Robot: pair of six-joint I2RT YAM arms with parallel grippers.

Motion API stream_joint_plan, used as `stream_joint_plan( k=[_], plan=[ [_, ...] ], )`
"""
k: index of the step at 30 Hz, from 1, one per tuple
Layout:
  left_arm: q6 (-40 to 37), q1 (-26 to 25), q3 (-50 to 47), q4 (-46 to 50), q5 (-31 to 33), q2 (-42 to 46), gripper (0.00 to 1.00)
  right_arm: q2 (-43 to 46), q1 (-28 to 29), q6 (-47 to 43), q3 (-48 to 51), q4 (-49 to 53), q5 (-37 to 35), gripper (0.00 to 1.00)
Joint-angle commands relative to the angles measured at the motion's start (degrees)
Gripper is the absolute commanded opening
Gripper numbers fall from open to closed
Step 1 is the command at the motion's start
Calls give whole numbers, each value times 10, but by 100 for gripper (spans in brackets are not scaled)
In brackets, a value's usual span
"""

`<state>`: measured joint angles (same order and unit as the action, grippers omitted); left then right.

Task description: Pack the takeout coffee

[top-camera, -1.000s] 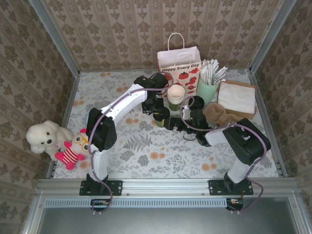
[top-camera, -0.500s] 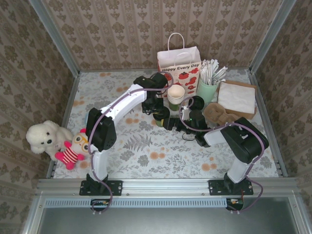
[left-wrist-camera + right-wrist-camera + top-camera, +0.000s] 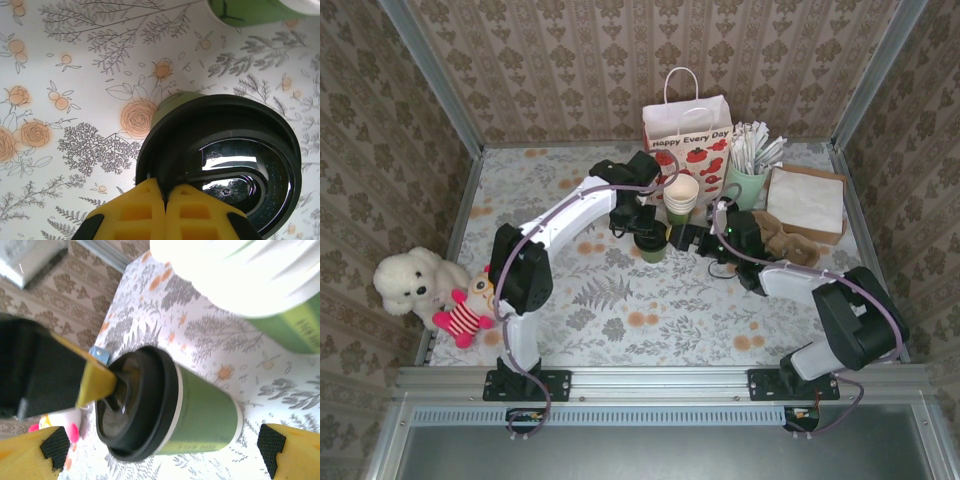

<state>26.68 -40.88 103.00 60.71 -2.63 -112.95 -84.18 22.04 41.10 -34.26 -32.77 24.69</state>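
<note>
- Fingers of left gripper (image 3: 164,200) pressed together, tips resting on black lid (image 3: 240,145).
- Right gripper (image 3: 160,445) fingers spread wide, takeout coffee (image 3: 205,412) just ahead of them.
- Coffee upright mid-table, just near of cup stack (image 3: 681,195).

You see the left gripper (image 3: 643,228) atop the takeout coffee (image 3: 654,252), the right gripper (image 3: 686,238) just beside it.

One dark green paper cup with a black plastic lid (image 3: 653,251) is counted on the bench (image 3: 620,310). One stack of unlidded cream-rimmed cups (image 3: 681,197), one pale mint cup of paper-wrapped sticks (image 3: 745,185), one white paper bag with red print (image 3: 687,135) and one pile of white napkins (image 3: 807,200) are seen. Two soft toys are counted: a white fluffy dog (image 3: 410,283) and a pink striped doll (image 3: 470,305).
</note>
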Motion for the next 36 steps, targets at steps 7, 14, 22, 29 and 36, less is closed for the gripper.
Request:
stream_joint_plan(
  k=[7, 14, 22, 29, 36],
  plan=[
    [-179, -45, 0, 23, 1, 5, 0, -27, -23, 42, -80, 209, 89, 92],
    [-218, -53, -23, -2, -28, 21, 0, -40, -24, 103, -92, 239, 63, 86],
    [-211, -59, -42, -19, -27, 22, 0, -53, -24, 179, -62, 180, 51, 85],
    [-197, -69, -40, -26, -35, 8, 0, -17, -36, 172, -56, 188, 28, 91],
    [-183, -70, -50, -30, -39, 0, 0, -39, -35, 74, -65, 193, 107, 91]
  ],
)
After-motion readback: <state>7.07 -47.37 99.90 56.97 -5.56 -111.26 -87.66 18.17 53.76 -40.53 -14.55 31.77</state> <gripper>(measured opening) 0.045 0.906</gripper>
